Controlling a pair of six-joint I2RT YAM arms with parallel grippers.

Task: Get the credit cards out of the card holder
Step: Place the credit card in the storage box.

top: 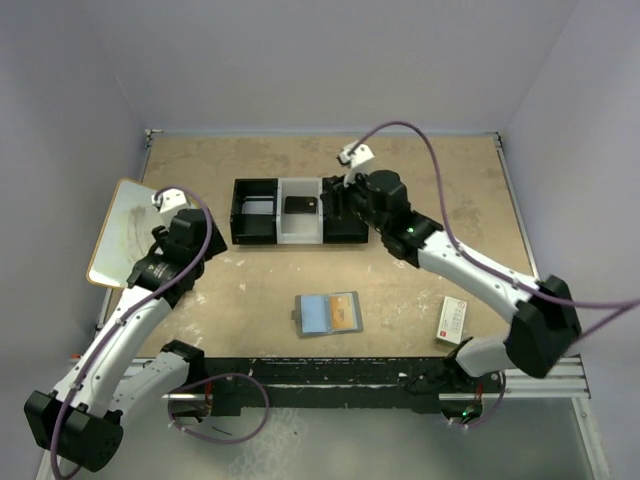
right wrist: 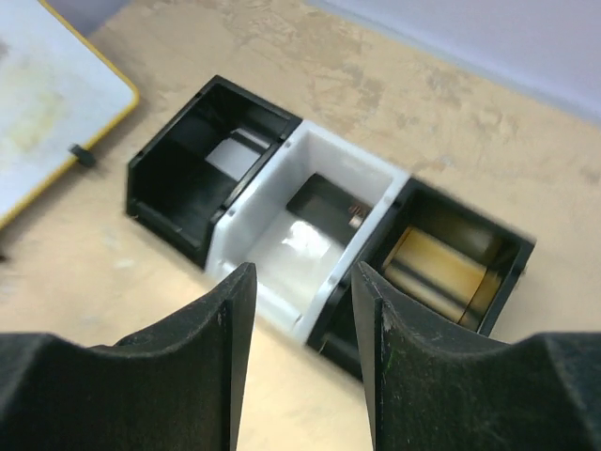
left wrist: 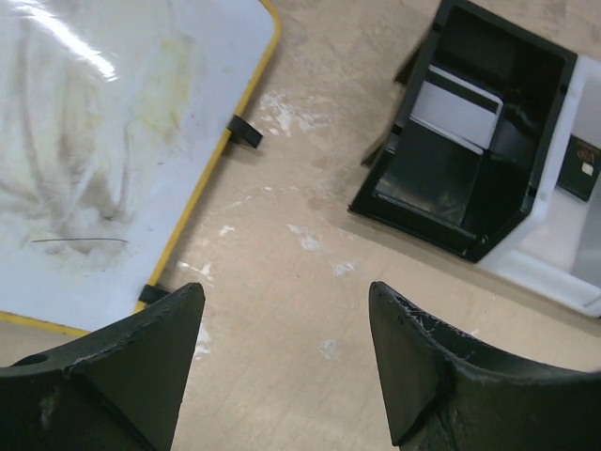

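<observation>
The card holder (top: pixel 328 314) lies open on the near side of the tray (top: pixel 300 240), well apart from the right gripper (right wrist: pixel 300 282), jaws apart and empty over the tray's right end, and the left gripper (left wrist: pixel 282 310), spread wide off its left end. One panel is blue-grey and the other shows an orange card (top: pixel 344 312). Only the top view shows the holder, while the right wrist view shows a dark card (right wrist: pixel 324 202) in the tray's white middle compartment.

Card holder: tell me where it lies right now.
In the top view the card holder lies open mid-table, between the three-compartment tray and the arm bases, with the white-and-red box off to its right.
</observation>
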